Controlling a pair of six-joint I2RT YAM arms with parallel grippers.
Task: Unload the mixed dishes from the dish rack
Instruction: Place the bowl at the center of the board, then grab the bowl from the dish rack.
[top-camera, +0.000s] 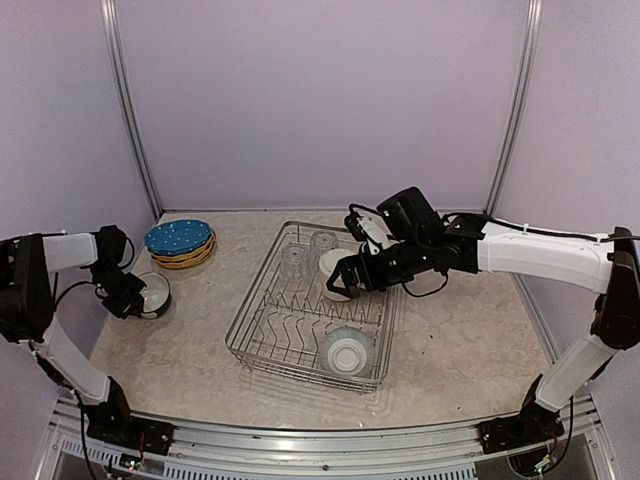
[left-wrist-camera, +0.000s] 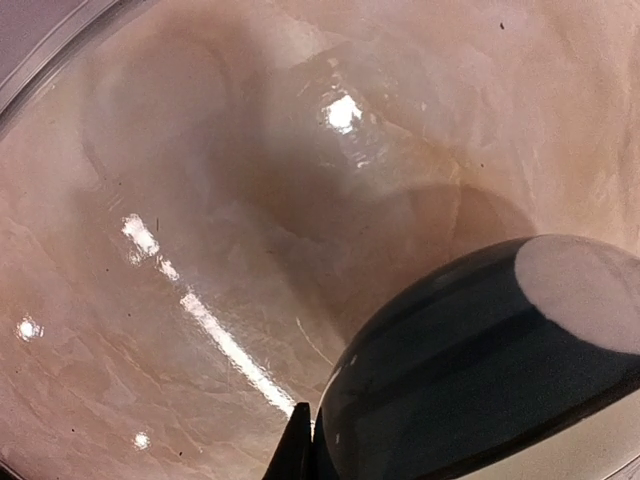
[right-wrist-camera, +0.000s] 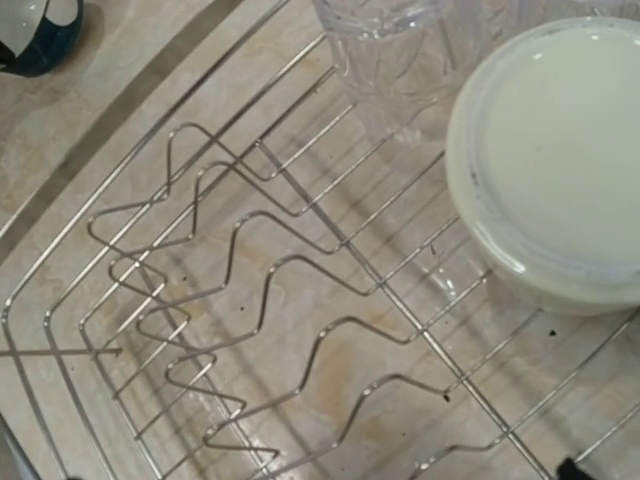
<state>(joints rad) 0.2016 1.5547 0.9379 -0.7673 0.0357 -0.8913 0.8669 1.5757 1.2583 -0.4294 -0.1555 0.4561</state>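
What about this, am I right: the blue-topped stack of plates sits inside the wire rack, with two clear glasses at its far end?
Not quite: the top view shows the stack of plates on the table left of the dish rack, not inside it. Two clear glasses do stand at its far end.

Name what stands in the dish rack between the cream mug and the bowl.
Only empty plate tines of the dish rack, no dish, between cream mug and bowl; the top view shows this.
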